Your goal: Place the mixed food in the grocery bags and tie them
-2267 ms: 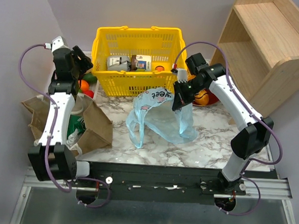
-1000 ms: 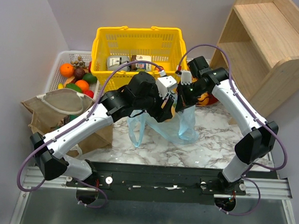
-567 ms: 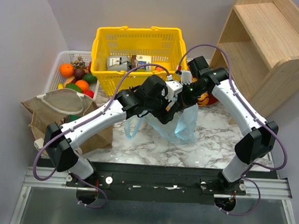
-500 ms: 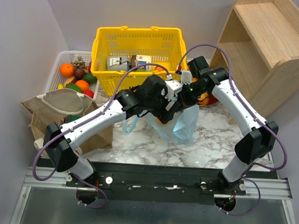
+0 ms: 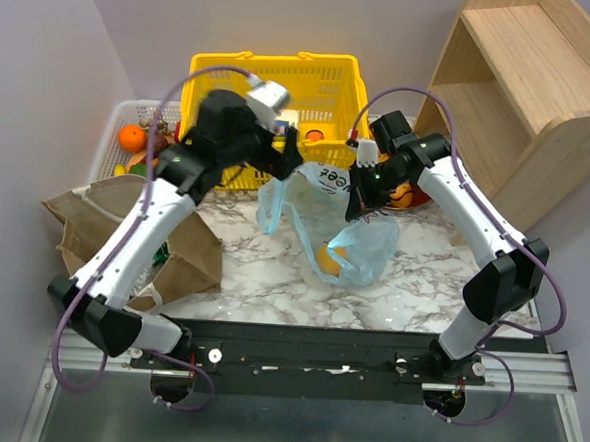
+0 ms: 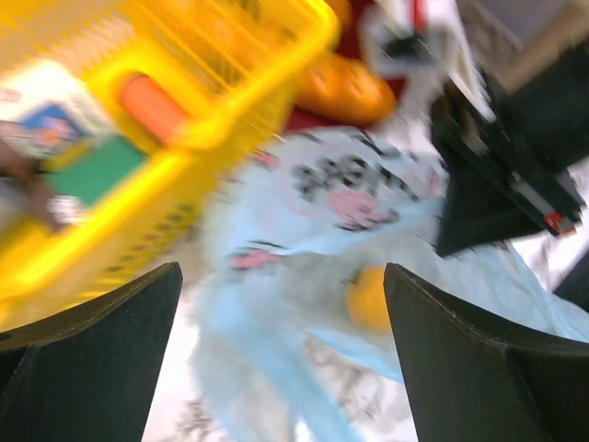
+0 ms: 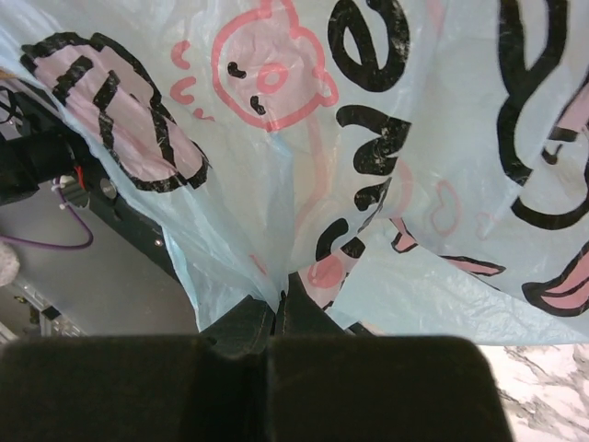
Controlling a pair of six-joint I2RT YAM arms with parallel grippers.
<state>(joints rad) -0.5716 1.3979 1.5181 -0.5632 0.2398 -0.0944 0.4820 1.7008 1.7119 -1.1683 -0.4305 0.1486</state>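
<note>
While resting under both arms, tabletop [image 5: 271, 280]: carrying both bags, with the yellow basket [image 5: 333, 93] at its far edge and a white tray [image 5: 106, 139] of fruit at far left.
Tan bag [image 5: 193, 245]: lying slumped at near left, partly hidden by the left arm, not being worked on.
Light-blue bag [image 5: 321, 198]: hanging at the middle of the tabletop, being held up by the right side of its mouth; seemingly in the middle of being loaded, not yet being tied.
Left pincer [image 6: 281, 276]: standing wide and gripping nothing, hovering between the basket and the bag mouth; probably needing next to swing to the fruit tray or the basket, closing on another piece of food and carrying it back over the open mouth without snagging the thin film.
Right pincer [image 7: 279, 308]: pinching shut on a fold of the printed film, keeping the mouth raised just as half a second earlier.
Orange [image 5: 325, 255]: lying low inside the light-blue bag, showing through the film; half a second earlier hidden behind the left pincer reaching down into the mouth, that pincer now being pulled back up and left toward the basket.
</note>
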